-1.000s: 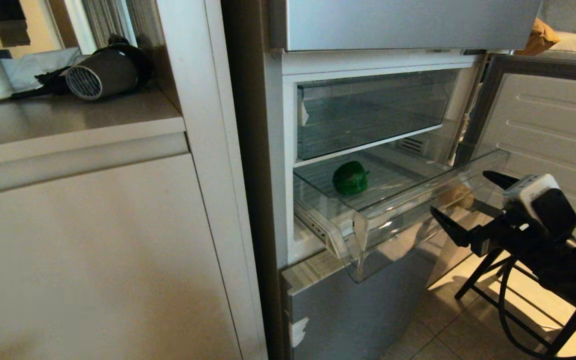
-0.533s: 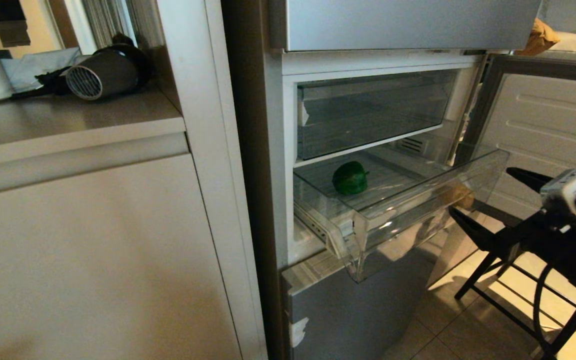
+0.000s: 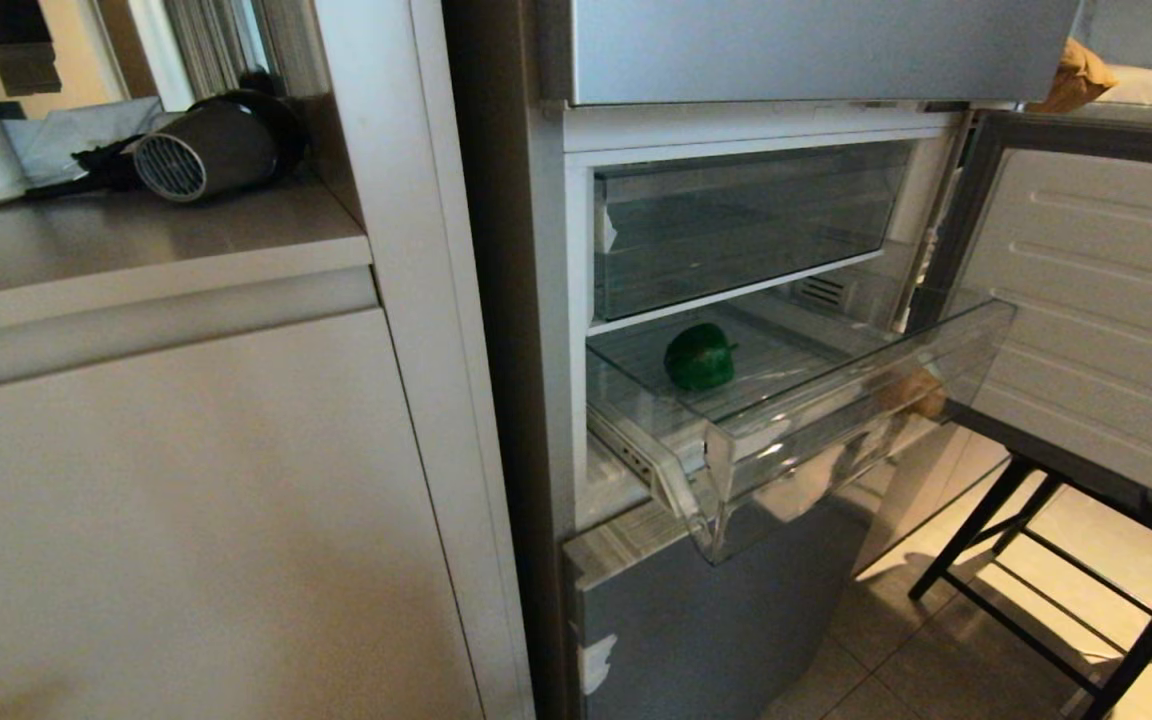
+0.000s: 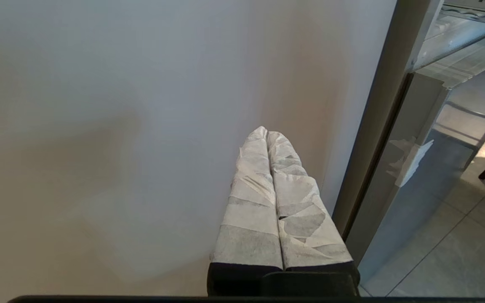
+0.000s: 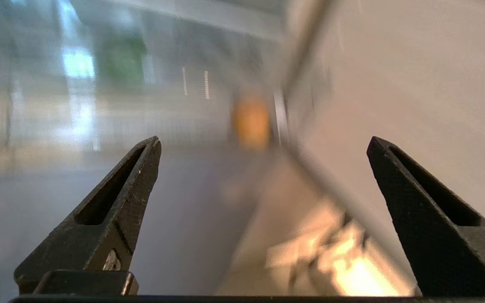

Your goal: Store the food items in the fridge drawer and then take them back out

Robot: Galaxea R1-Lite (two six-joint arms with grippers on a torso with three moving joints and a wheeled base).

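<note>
Green pepper (image 3: 700, 356) sits in drawer (image 3: 836, 400), apart from wide-open, empty right claw (image 5: 263, 145)

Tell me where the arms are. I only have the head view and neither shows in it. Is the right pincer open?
Observer: The right wrist view shows the right pincer wide open, with nothing between its fingers.
Operator: What is it facing?
Observer: That view is blurred. There is a green patch and an orange-tan patch ahead of it; I can't tell more.
Operator: And the left?
Observer: The left pincer is shut and empty, its fingers wrapped in tape. It points at the beige cabinet door beside the fridge's edge.
</note>
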